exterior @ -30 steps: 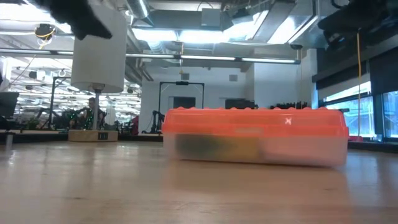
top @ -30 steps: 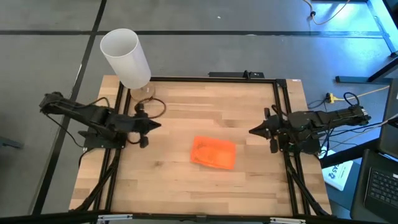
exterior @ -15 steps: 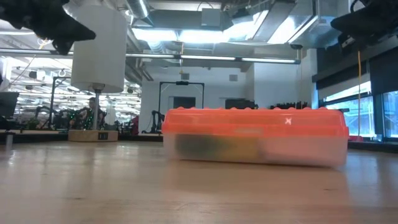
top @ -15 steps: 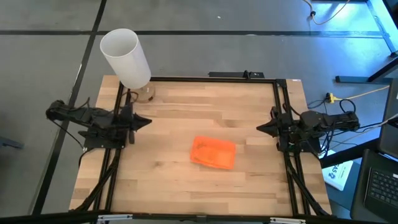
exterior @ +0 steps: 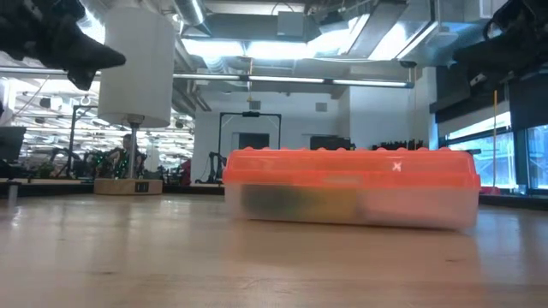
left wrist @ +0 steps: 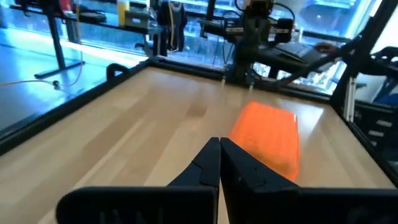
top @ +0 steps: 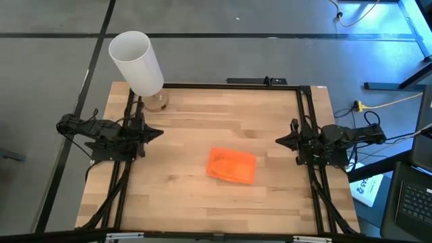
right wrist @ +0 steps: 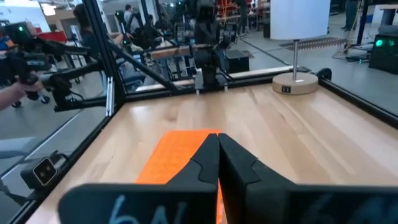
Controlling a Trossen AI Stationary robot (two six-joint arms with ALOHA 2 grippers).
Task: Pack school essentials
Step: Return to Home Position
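A clear plastic box with an orange lid (top: 231, 165) lies flat on the wooden table near its middle; it also shows in the low view (exterior: 351, 188). Green and yellow shapes show dimly through its wall; the other school essentials are hidden or out of view. My left gripper (top: 160, 133) is shut and empty above the table's left edge; its wrist view shows the closed fingers (left wrist: 219, 149). My right gripper (top: 277, 142) is shut and empty above the table's right edge, as its wrist view (right wrist: 217, 142) shows.
A tall white cylinder (top: 137, 63) stands on a round base (top: 156, 101) at the table's far left corner. A black frame (top: 304, 121) runs round the table. Bare wood lies on every side of the box.
Both grippers have drawn back from the table's middle, the left toward the left edge, the right toward the right edge, and stay shut. The box has kept still.
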